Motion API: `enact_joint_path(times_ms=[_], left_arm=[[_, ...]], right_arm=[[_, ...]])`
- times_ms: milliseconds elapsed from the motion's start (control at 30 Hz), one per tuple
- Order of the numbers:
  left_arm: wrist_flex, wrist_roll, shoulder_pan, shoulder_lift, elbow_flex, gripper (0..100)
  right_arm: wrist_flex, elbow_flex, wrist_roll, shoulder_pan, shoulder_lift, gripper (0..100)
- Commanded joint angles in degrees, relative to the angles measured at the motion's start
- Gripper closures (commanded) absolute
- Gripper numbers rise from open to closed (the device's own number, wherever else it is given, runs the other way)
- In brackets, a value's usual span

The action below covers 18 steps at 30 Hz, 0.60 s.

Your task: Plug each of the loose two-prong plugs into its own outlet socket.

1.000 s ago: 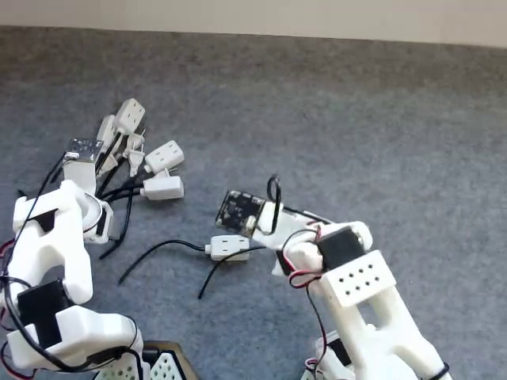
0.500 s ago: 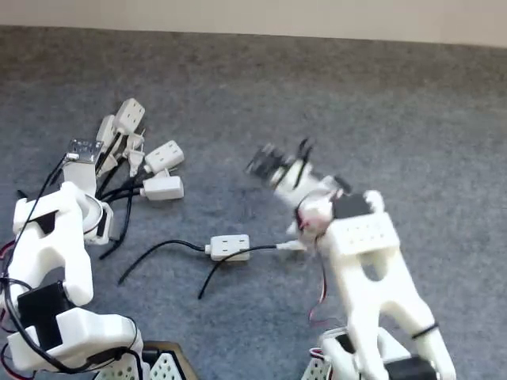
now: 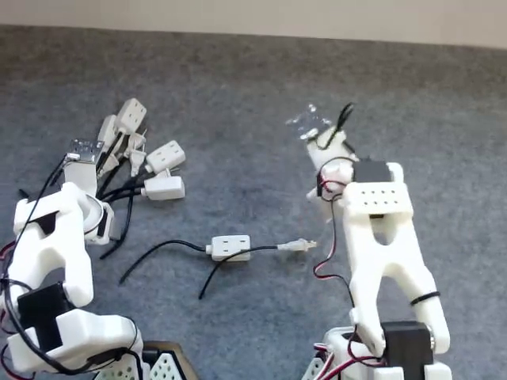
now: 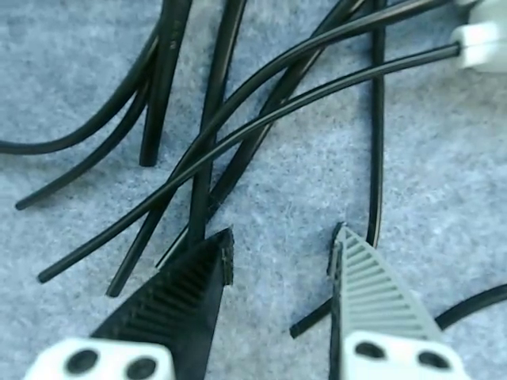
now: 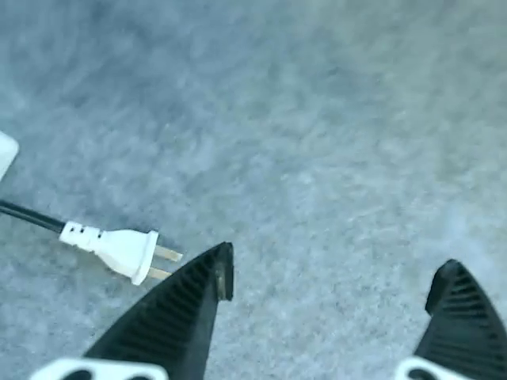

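We see a grey carpeted tabletop (image 3: 238, 87) under both arms. The right arm (image 3: 380, 229) stretches up the right side of the high view, and the left arm (image 3: 51, 253) is folded at the left edge.

The right gripper (image 5: 337, 261) hangs above bare carpet with its jaws spread wide and nothing between them. The left gripper (image 4: 283, 237) is parted about halfway and grips nothing. It sits low over a tangle of black cords (image 4: 238, 134), and bare carpet shows between its tips.

In the high view, a cluster of white outlet sockets (image 3: 150, 162) lies near the left arm, with cords fanning out from it. A single white outlet socket (image 3: 230, 247) lies apart from the cluster, in the middle of the carpet, and its black cord curves off to the left.

The loose two-prong plug (image 3: 299, 246) lies flat on the carpet to the right of that socket, near it but not touching. It is unplugged, and its prongs point away from the socket. In the right wrist view, the plug rests just beside the tip of the black finger (image 5: 190, 301).
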Motion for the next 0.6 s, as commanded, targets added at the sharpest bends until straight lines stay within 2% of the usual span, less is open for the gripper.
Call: enact_joint_path(times_ms=[0, 100, 267, 567], left_arm=[[-0.7, 0.44, 1.45, -0.13, 0.75, 78], [-0.7, 0.44, 1.45, -0.13, 0.75, 78], [-0.7, 0.44, 1.63, -0.13, 0.84, 78], [-0.7, 0.44, 1.54, -0.13, 0.84, 78]], right_arm=[[0.66, -2.77, 0.44, -0.92, -1.27, 62.7], [-1.71, -3.21, -7.47, 1.45, -0.92, 62.7], [0.57, -3.03, -5.1, 1.1, -1.19, 62.7], [0.22, -3.03, -5.36, 1.01, -0.75, 62.7]])
